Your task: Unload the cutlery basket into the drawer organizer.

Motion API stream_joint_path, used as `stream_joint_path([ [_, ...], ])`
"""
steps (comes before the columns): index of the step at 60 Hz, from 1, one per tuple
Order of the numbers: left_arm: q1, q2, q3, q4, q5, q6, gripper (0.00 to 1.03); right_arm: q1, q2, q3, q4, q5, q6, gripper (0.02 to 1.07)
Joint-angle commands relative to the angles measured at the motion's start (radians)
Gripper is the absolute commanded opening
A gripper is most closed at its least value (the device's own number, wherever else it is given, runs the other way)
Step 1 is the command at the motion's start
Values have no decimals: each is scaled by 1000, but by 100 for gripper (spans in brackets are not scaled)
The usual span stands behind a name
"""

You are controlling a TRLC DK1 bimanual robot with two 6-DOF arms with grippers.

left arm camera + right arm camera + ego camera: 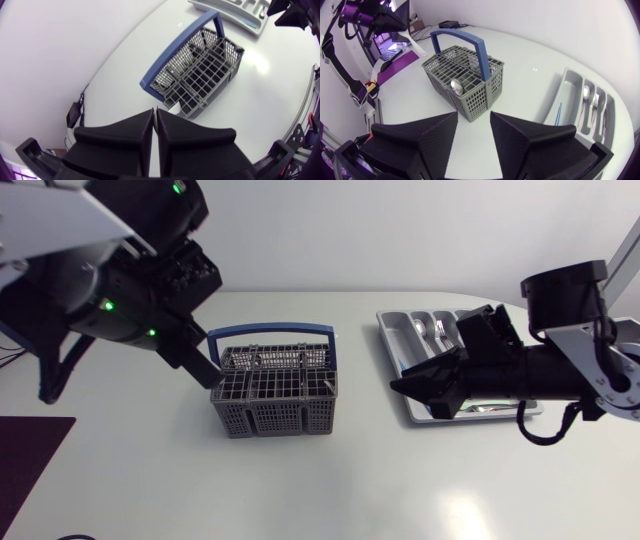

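Cutlery is being kept in two places. A spoon [456,86] is standing bowl-up inside the grey cutlery basket [275,395], while a second spoon [586,93] and a fork [595,103] are lying in the drawer organizer [398,340], which is resting on the counter [330,480] well to the basket's right.

The left gripper [210,372] is being held in the air off the basket's left end, clear of its rim. Its fingers are drawn together to a narrow slit, and it cannot be made out whether anything thin is pinched there. The right gripper [474,132] is being held well to the basket's right, over the organizer's near part and pointed back toward the basket, with its fingers spread wide and nothing between them.

The spoon in the basket is being judged light, stiff and slippery, as smooth metal tends to be. Only its bowl is showing above the grid, so a hold across the flat faces just under the bowl is being favoured. A straight upward lift is advised, so that the hidden handle is not caught in the lattice. The basket itself is being judged light plastic that may slide or tip; its blue handle [270,329] is the likeliest place for steadying it.
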Motion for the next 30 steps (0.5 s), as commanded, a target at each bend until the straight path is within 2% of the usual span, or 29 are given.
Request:
stream_joint_path([
  [1,-18,-33,59,-20,-9,9,5,11,-59,-40,9,9,-38,53],
  [11,-44,-40,94,-24,48,-3,5,39,-164,-89,49,28,-63,57],
  [19,-31,-19,101,-5,192,-17,5,125,-245,-134,84,112,-87,58],
  [22,-14,-6,102,6,252,-18,5,163,-270,-149,98,157,-94,57],
  [25,14,7,105,18,350,-18,6,202,-290,-161,104,189,-107,57],
  [30,42,40,111,24,442,-26,6,254,-314,-181,127,240,-110,57],
])
